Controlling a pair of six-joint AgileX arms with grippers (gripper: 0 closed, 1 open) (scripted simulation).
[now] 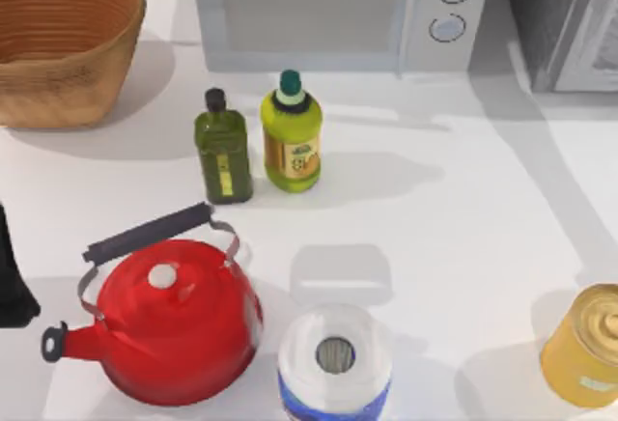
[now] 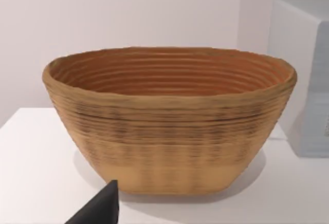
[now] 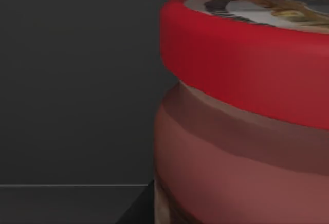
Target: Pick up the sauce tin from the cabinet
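Close in front of the right tool's camera, the sauce tin (image 3: 247, 106) is standing against the dark inside wall of the cabinet (image 3: 77, 80); whether this tool is clenched or released I cannot tell. Its red lid is carrying a printed picture, with no readable writing. From above, the cabinet (image 1: 565, 15) is sitting at the tabletop's (image 1: 454, 218) far right corner. The left tool (image 2: 100, 208) is waiting before the woven basket (image 2: 169, 126).

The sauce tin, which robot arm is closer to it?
The right. Its wrist camera sits close up against the sauce tin, with dark cabinet wall behind it. The left arm is parked at the table's left edge, facing the basket.
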